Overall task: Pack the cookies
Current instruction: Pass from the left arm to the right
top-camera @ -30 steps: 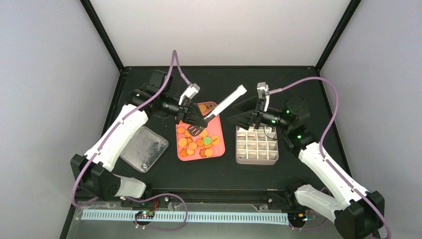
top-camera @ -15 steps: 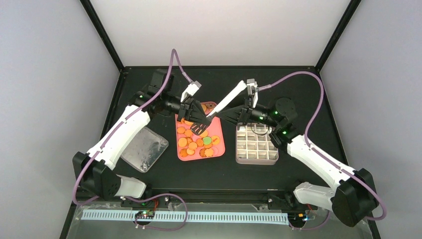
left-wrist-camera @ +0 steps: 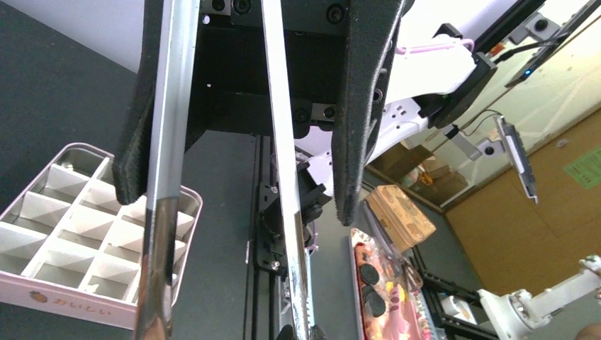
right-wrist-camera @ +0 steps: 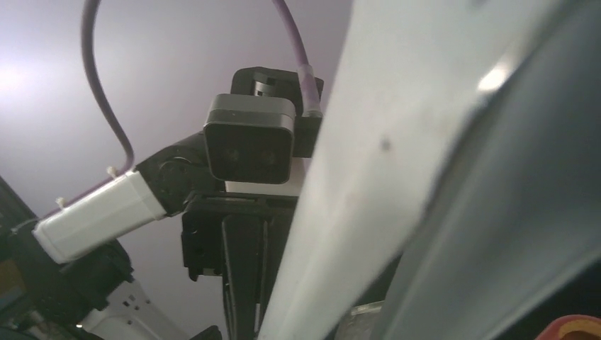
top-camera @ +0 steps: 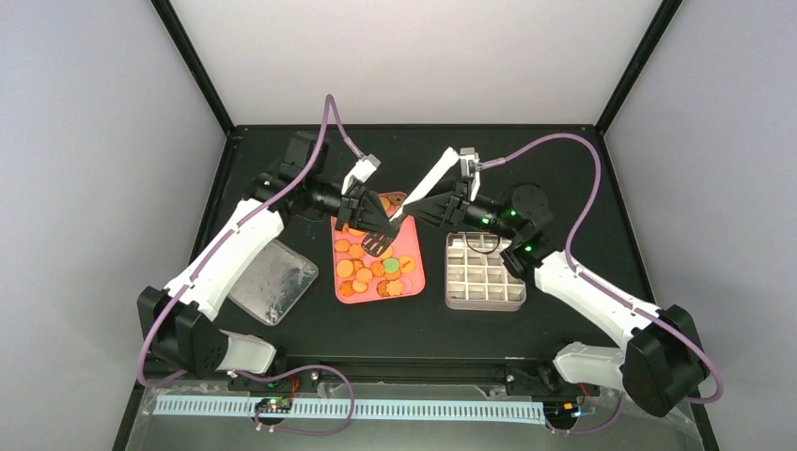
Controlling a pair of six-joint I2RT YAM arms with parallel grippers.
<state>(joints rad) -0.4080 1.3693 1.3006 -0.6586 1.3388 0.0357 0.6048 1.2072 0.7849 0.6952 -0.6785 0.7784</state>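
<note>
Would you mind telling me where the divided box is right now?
In the top view, the divided box sits right of centre, just right of the pink tray of cookies.

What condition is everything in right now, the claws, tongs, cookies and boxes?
Left gripper: shut on the tongs.
Right gripper: at the tongs' handle; grip unclear.
Tongs: held over the pink tray.
Cookies: loose on the tray, unpacked.
Divided box: empty.
Clear lid: lying off, apart.

Blurred tongs (right-wrist-camera: 368, 177) fill the right wrist view, hiding whether the right gripper (top-camera: 425, 204) grips them.
</note>
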